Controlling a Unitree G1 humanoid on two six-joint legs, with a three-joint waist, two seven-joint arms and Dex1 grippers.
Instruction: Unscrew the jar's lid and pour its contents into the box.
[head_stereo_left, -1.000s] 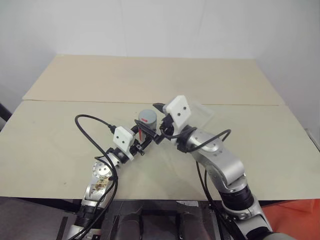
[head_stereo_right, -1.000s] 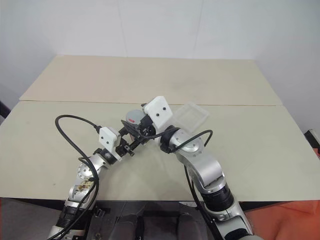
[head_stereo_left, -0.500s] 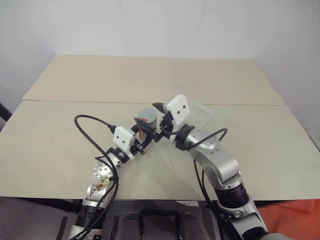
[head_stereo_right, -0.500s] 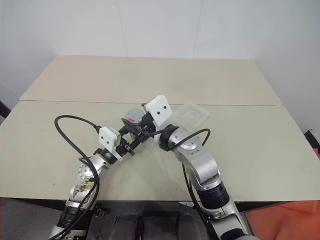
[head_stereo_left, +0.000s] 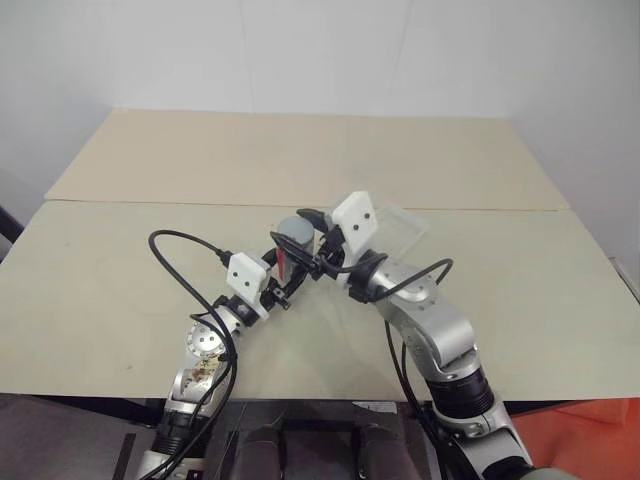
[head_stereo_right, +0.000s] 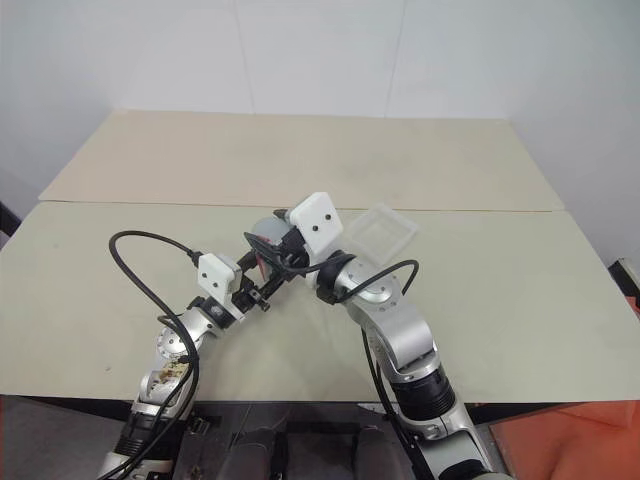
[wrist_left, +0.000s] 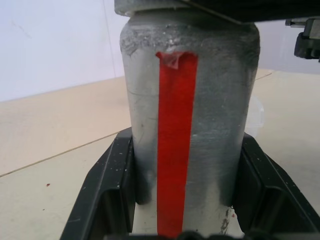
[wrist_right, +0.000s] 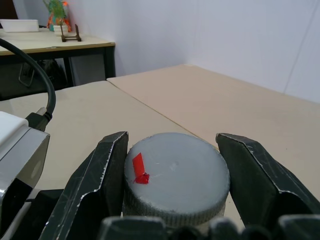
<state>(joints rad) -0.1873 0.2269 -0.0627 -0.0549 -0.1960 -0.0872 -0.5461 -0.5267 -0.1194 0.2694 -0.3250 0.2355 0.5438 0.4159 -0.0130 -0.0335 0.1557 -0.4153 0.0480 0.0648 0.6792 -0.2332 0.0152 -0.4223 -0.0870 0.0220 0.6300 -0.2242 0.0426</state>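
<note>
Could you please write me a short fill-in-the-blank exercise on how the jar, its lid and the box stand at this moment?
1. The left end effector is shut on the body of the ____.
2. The right end effector is shut on the grey ____.
3. A strip of ____ tape runs down the jar.
4. The lid is still ____ the jar, and the box lies on the table.

Missing words: jar; lid; red; on

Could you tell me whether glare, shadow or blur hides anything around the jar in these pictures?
Left wrist view: jar sharp, evenly lit, table behind soft. Right wrist view: lid crisp, far desk blurred. Left eye view: soft shadows, clear box faint, no glare.
</note>
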